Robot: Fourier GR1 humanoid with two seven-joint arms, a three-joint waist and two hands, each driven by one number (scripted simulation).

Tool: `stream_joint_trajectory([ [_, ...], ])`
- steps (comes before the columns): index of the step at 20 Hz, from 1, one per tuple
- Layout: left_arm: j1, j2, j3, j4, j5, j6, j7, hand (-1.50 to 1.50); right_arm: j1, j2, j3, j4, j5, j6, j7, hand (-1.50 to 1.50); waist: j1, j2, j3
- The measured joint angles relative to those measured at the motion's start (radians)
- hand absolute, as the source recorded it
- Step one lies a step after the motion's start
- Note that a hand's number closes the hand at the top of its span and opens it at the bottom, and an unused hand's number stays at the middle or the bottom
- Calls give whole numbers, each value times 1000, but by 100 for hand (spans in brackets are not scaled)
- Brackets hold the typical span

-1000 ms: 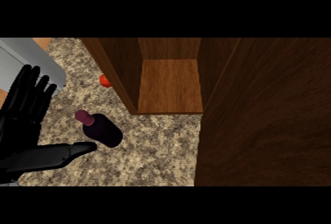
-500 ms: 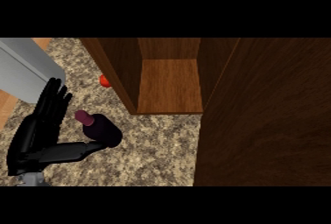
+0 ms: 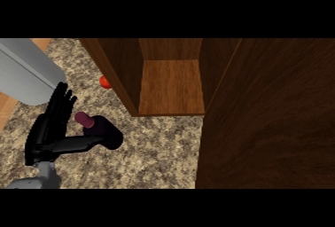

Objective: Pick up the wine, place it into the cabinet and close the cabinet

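Note:
The wine [image 3: 107,131] is a dark purple bottle with a reddish cap, standing on the speckled counter [image 3: 157,155] just in front of the cabinet's left wall. My left hand [image 3: 51,128] is right beside it on its left, turned edge-on, open with fingers straight and pointing away from me. Its thumb [image 3: 82,143] stretches right along the bottle's near side; whether it touches I cannot tell. The wooden cabinet [image 3: 171,86] stands open, its shelf bare. My right hand does not show.
The cabinet's dark door [image 3: 268,124] swings out and fills the right side. A small red object [image 3: 104,82] lies by the cabinet's left wall. A large grey shape [image 3: 23,71] that I cannot identify covers the upper left.
My left hand has turned from flat to edge-on and shifted right up to the bottle. The grey shape has stayed in place at the upper left. The bottle has not moved.

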Motion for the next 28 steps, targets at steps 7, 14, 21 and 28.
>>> stream_joint_trajectory([
  [7,-23,8,35,148,12,-40,-86,-150,11,-10,-8,-3,1,-3,-4,-150,0,0,0],
  [14,-37,17,62,308,29,-104,-191,-150,23,-23,-9,-4,2,1,-13,-150,1,0,0],
  [21,-49,-2,61,449,21,-141,-297,-150,13,-23,0,-4,3,-3,-14,-150,0,0,0],
  [28,-76,-30,59,591,-1,-151,-408,-150,-3,-23,-8,-5,0,-10,-1,-150,-1,0,0],
])
